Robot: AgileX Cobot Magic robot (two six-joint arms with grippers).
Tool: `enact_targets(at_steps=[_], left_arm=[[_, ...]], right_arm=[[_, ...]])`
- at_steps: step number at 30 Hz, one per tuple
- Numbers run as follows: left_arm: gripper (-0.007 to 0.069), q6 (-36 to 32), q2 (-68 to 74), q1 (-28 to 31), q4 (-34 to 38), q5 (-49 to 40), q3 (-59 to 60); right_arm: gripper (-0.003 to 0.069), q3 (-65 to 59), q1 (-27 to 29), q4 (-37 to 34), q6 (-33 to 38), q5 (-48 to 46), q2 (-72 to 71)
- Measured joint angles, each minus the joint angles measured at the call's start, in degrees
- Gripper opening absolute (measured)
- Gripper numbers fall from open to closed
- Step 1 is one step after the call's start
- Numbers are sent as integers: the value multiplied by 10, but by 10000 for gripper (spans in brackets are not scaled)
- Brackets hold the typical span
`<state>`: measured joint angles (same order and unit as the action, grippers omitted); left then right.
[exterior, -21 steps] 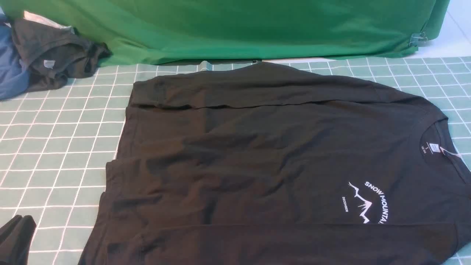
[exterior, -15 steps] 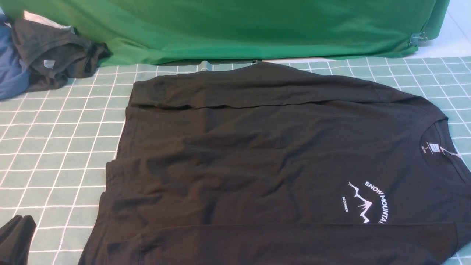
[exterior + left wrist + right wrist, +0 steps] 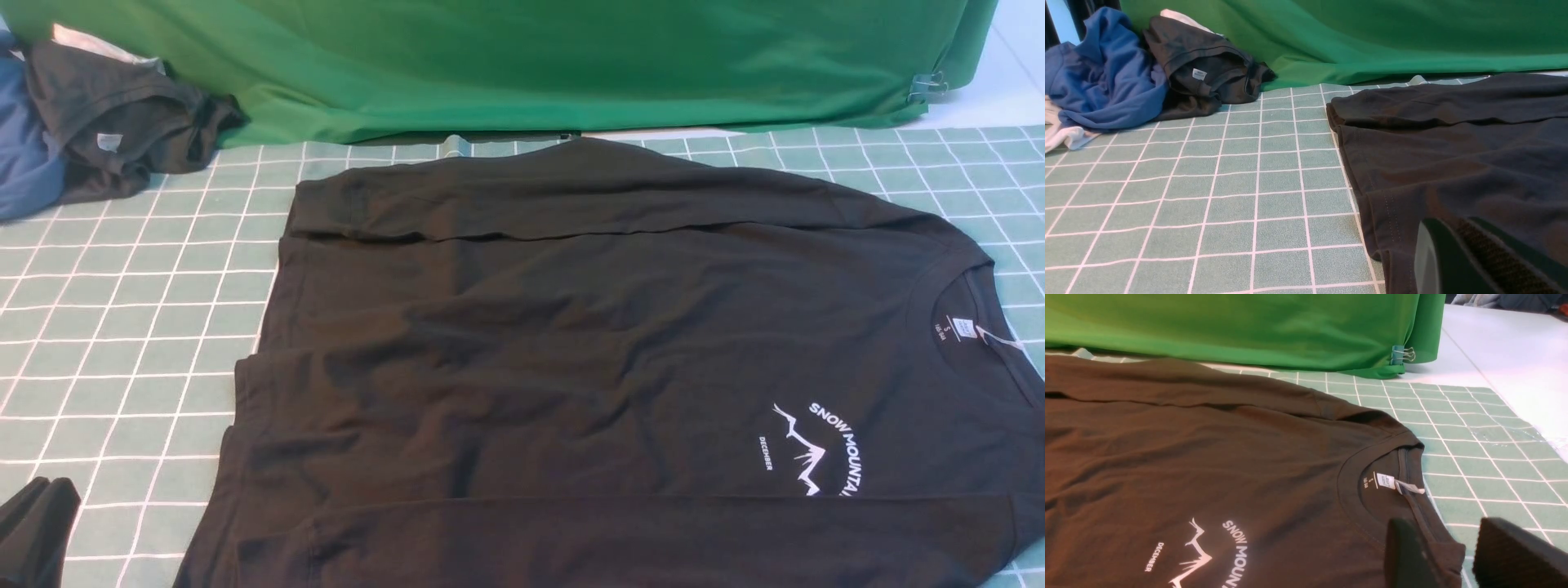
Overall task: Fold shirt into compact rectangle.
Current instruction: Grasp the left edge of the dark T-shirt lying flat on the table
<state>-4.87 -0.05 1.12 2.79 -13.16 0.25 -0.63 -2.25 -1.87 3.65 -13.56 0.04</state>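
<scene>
Across the gridded worktop [image 3: 122,327] the shirt [image 3: 571,351] lies flat, collar [image 3: 1372,457] right, hem [image 3: 1363,196] left, sleeves [image 3: 571,196] laid inward, likely to square it for folding. Its black cotton looks soft, matte and faintly rippled. Right end effector [image 3: 1445,539] hangs spread beside the collar; left end effector [image 3: 1478,253] sits by the hem, and it is closed.

Cut by front-view edges: large black long-sleeved cotton shirt [image 3: 571,343], near sleeve and collar side; white "SNOW MOUNTAIN" print [image 3: 816,449], last letter under folded sleeve; small white neck label [image 3: 1385,481], text unreadable; left gripper [image 3: 1478,261] mostly out of frame, jaws closed
</scene>
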Motion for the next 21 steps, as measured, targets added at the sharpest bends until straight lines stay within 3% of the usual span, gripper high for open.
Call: enact_targets(at_steps=[8,17,21], left_arm=[[15,0,0,0,-5,31,0],[15,21,0,0,108,237,0],[15,98,0,0,116,294,0]], right_arm=[[240,0,0,0,0,0,0],[240,0,0,-3,-3,33,0],[240,0,0,-81,-95,104,0]])
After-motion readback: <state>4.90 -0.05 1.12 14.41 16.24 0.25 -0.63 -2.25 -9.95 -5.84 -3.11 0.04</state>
